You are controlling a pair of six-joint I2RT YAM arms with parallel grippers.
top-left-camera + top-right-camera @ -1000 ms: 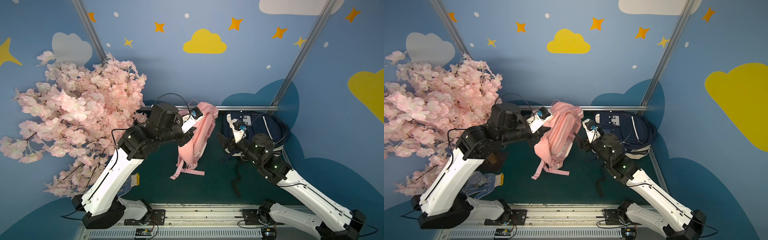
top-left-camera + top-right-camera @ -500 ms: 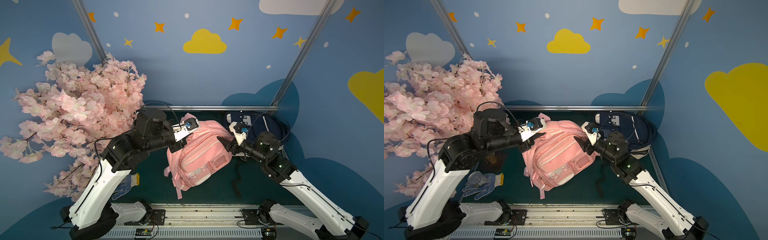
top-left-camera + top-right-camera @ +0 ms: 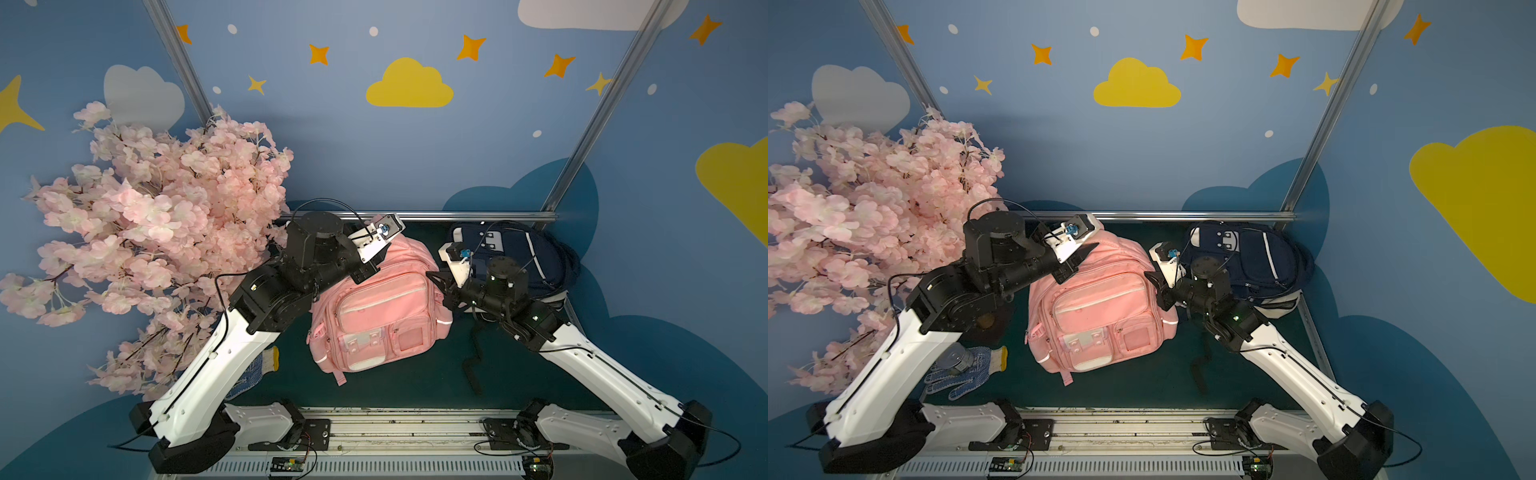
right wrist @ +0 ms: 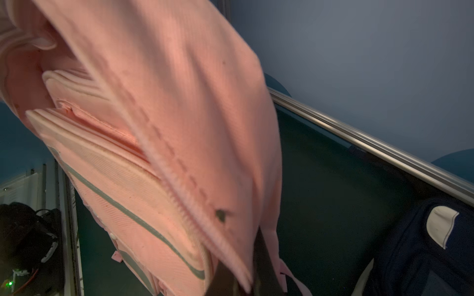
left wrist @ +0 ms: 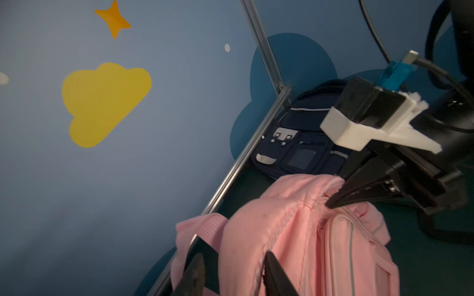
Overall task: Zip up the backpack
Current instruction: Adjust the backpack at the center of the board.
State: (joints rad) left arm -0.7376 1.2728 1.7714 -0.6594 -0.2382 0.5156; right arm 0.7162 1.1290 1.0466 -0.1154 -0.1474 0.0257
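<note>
1. Pink backpack (image 3: 374,316) is held up on end, between both arms.
2. Right hand (image 5: 331,203) is clamped on fabric at the bag's top right corner. Left hand (image 3: 1077,262) is open, astride the top.
3. Zipper seam (image 4: 179,194) passes the right hand, which is the nearer one. I cannot make out the slider.
4. No writing can be read.

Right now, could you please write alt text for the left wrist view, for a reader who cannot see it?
The right gripper pinches the fabric of a pink backpack, while the left gripper is open just over it. A navy backpack lies behind, against a blue wall with a yellow cloud.
</note>
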